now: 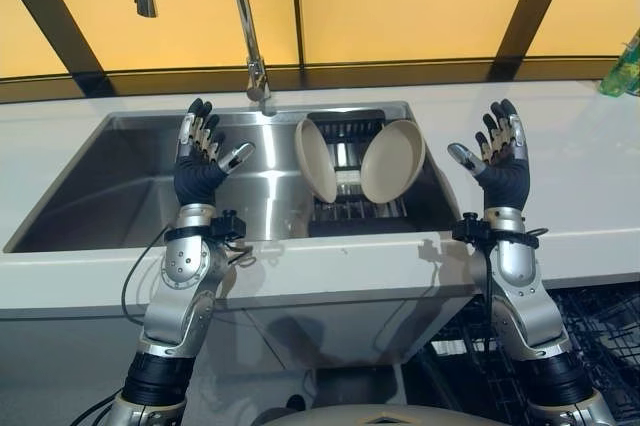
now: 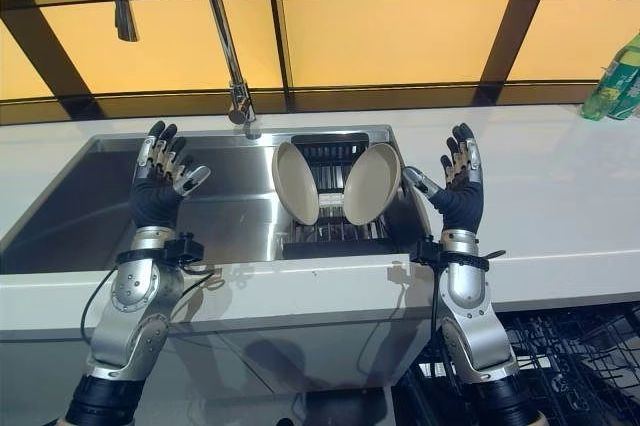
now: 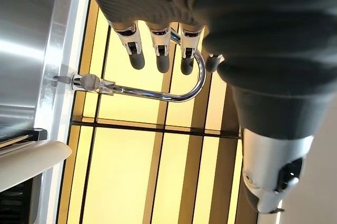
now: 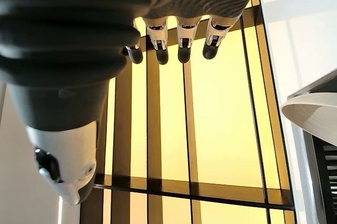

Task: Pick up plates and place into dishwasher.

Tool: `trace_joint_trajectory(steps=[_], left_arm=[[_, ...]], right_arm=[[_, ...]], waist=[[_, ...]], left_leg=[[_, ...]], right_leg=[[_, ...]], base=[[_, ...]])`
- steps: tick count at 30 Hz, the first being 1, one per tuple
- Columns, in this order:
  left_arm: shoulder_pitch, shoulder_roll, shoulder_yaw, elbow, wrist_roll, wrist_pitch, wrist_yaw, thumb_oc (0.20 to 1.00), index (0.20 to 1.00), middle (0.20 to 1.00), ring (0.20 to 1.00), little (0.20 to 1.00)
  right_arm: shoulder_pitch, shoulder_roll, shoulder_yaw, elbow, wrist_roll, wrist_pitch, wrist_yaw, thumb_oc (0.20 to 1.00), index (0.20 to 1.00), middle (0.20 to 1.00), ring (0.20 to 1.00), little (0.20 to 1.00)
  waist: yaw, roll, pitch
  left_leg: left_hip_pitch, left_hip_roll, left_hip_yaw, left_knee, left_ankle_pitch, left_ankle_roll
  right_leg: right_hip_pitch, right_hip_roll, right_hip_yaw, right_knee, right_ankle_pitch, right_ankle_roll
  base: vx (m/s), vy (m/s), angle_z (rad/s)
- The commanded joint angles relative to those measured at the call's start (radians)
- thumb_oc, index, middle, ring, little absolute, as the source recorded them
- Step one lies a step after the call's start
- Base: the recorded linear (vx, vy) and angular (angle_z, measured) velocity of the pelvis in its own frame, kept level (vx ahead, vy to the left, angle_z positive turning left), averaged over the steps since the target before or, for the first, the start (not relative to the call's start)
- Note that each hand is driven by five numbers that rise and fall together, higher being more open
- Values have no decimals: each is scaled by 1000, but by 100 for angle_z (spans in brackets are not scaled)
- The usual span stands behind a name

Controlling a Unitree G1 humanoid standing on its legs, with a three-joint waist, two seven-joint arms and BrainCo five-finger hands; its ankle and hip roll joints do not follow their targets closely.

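Gleaming steel sink [image 1: 150, 196], white counter [image 1: 560, 146]

Two beige plates [image 1: 316, 159] [image 1: 391, 161] stand on edge in a dark rack [image 1: 345, 208] inside the steel sink [image 1: 130, 186], leaning apart in a V

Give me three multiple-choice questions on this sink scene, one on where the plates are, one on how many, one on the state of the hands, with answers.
1. Where are the plates?
A. On the counter
B. In the rack in the sink
C. In the left hand

2. How many plates?
A. Two
B. Four
C. One

3. The hands are:
A. Shut on plates
B. Pressing the faucet
C. Open, holding nothing

Answers:
1 B: the plates lean in the rack inside the sink.
2 A: two beige plates show.
3 C: left hand and right hand are raised with straight fingers.
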Motion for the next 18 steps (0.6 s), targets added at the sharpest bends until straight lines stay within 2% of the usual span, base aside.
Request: trace_joint_trajectory(steps=[1, 4, 18], left_arm=[[-10, 58, 23, 5, 6, -46, -30, 1000, 1000, 1000, 1000, 1000], [1, 61, 31, -4, 10, -61, -53, 1000, 1000, 1000, 1000, 1000], [-9, 83, 35, -7, 50, -57, -70, 1000, 1000, 1000, 1000, 1000]], right_arm=[[-13, 1, -34, -54, -12, -30, 9, 1000, 1000, 1000, 1000, 1000], [-5, 2, -39, -56, -12, -29, 15, 1000, 1000, 1000, 1000, 1000], [-6, -5, -35, -61, -11, -23, 29, 1000, 1000, 1000, 1000, 1000]], waist=[[-6, -14, -49], [-5, -13, -50], [-10, -16, -52]], left_leg=[[18, -19, -48, 0, -61, 44], [16, -19, -49, 0, -62, 44], [15, -9, -51, 0, -56, 39]], right_leg=[[-60, 4, 46, 11, 31, -5], [-61, 4, 44, 9, 32, -3], [-66, 23, 54, 13, 28, -14]], base=[[0, 0, 0], [0, 0, 0], [-7, -34, -1]])
